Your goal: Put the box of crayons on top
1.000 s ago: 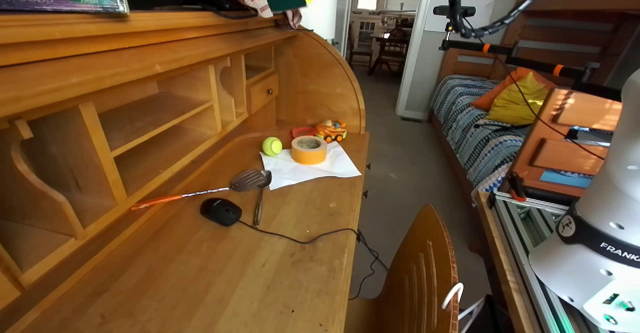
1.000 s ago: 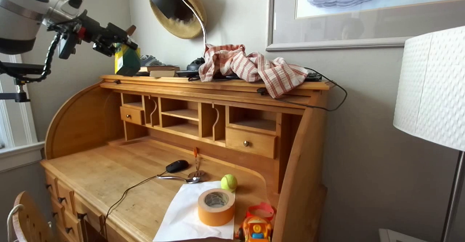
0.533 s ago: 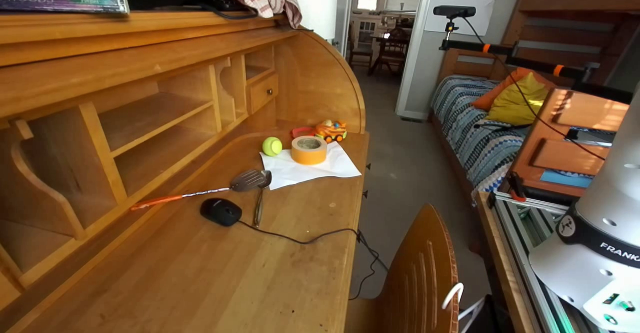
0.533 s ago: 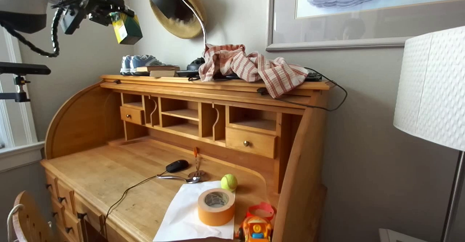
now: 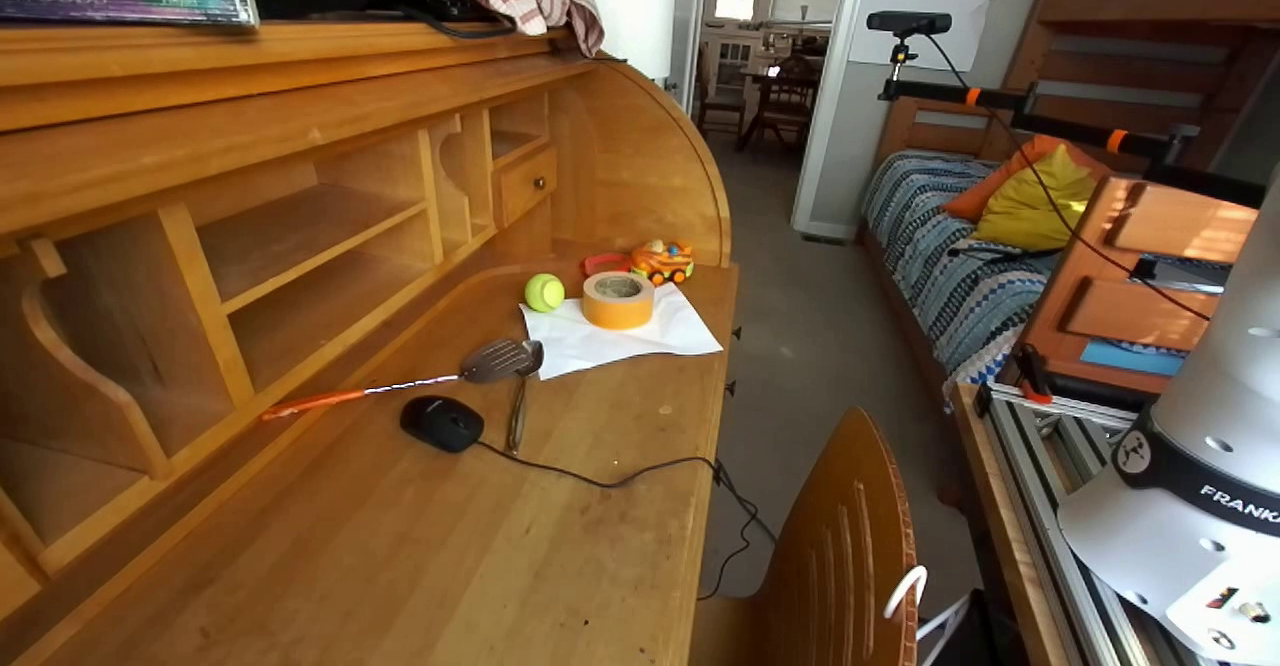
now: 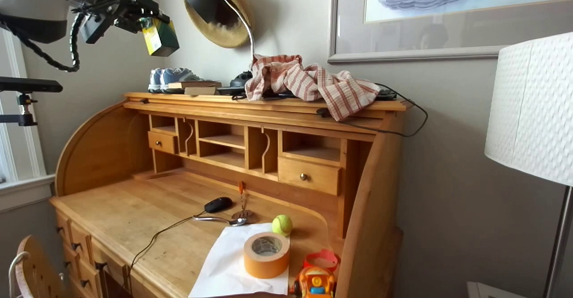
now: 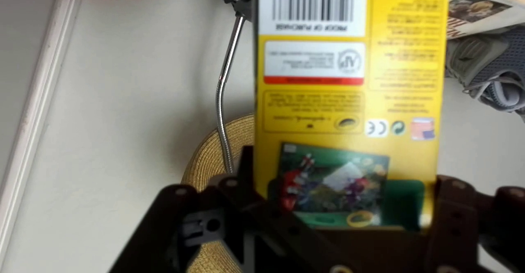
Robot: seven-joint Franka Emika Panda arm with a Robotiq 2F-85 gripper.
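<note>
Two fingers [image 7: 456,201] of the gripper [image 7: 346,187] stand parted only by the breadth of the box of crayons [image 6: 161,38], which is held between them; in an exterior view the box hangs tilted in open air, well apart from the top front edge of the desk [image 6: 134,199] and higher than it; there is room between its lower end and the shoes [image 6: 172,78] standing near that end of the top, though I cannot tell whether it is straight over them; books [image 6: 200,91] lie just beside the shoes; farther along, a striped cloth [image 6: 309,81] spills over the top's front edge; in both exterior views the cable [image 5: 600,484] of the mouse [image 5: 441,423] runs off the desk's lower front edge.
</note>
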